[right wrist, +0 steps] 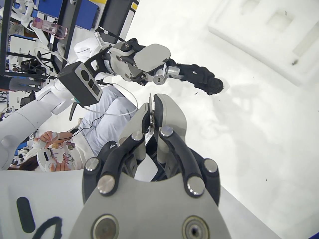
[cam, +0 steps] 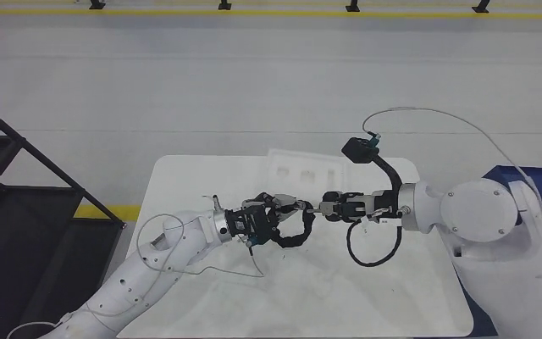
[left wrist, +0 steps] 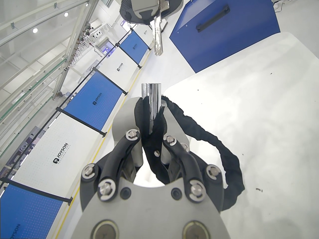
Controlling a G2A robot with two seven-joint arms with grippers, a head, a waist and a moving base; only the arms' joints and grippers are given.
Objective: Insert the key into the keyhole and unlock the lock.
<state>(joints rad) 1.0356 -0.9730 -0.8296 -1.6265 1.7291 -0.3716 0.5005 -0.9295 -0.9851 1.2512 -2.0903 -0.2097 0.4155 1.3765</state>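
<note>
A chrome lock cylinder point(left wrist: 151, 95) with a black sleeved cable loop point(left wrist: 214, 145) is held above the white table, and my left gripper point(left wrist: 150, 116) is shut on it. In the top view the left gripper point(cam: 286, 207) sits mid-table with the cable point(cam: 295, 235) hanging below it. My right gripper point(cam: 329, 206) faces it from the right, shut on the silver key point(left wrist: 157, 38). The key's tip points at the cylinder with a short gap between them. In the right wrist view the keyhole point(right wrist: 159, 79) faces my right gripper point(right wrist: 152, 106), and the key point(right wrist: 150, 100) shows edge-on.
A white foam tray point(cam: 309, 169) with recesses lies on the table point(cam: 381, 288) behind the grippers. A black rack point(cam: 42, 212) stands off the table's left side. A blue cabinet point(left wrist: 224, 18) stands beyond the table's edge.
</note>
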